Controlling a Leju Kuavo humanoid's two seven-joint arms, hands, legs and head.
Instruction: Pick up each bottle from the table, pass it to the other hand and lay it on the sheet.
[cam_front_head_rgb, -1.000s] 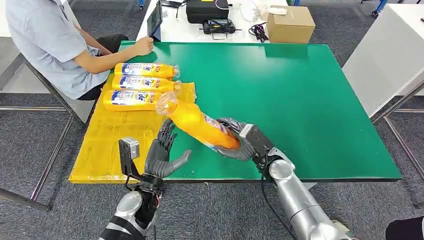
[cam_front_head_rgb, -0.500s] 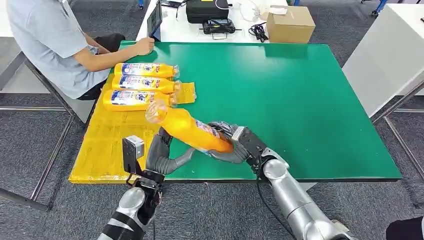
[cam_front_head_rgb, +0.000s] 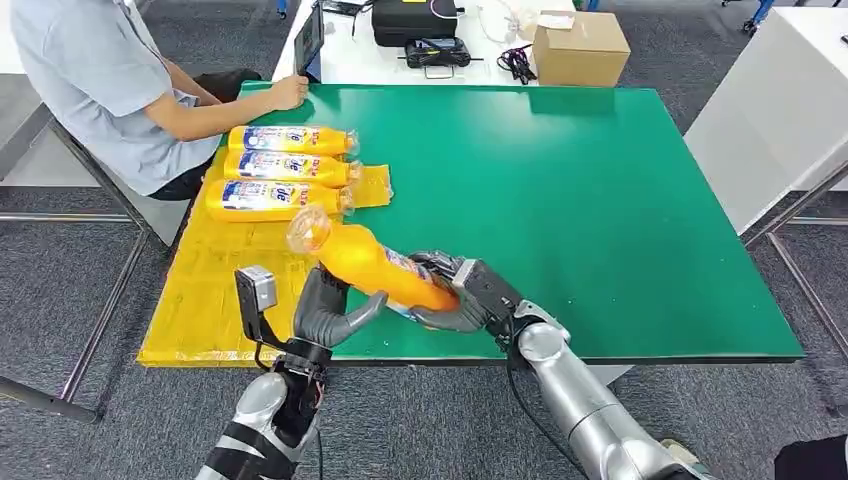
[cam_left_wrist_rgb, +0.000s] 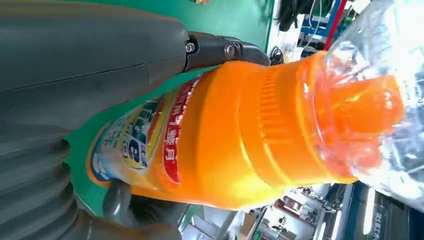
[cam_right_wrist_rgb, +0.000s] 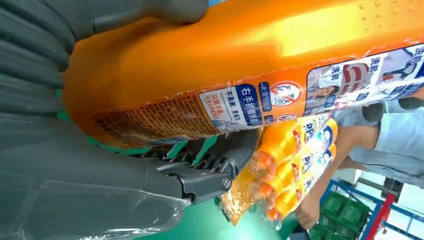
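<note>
My right hand (cam_front_head_rgb: 455, 293) holds the orange bottle (cam_front_head_rgb: 375, 268) by its base, tilted over the desk (cam_front_head_rgb: 600, 200) edge; my left hand (cam_front_head_rgb: 328, 312), fingers apart, is near its neck end. Smooth, rigid plastic, likely slippery: grip the labelled waist. Three bottles (cam_front_head_rgb: 285, 168) occupy the yellow sheet's (cam_front_head_rgb: 215, 290) far end.

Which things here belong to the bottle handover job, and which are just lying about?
Belong: held orange bottle; right hand gripping its base; left hand at its neck end; three bottles lying on the yellow sheet; green table.

Lying about: cardboard box; black case; cables; seated person.
</note>
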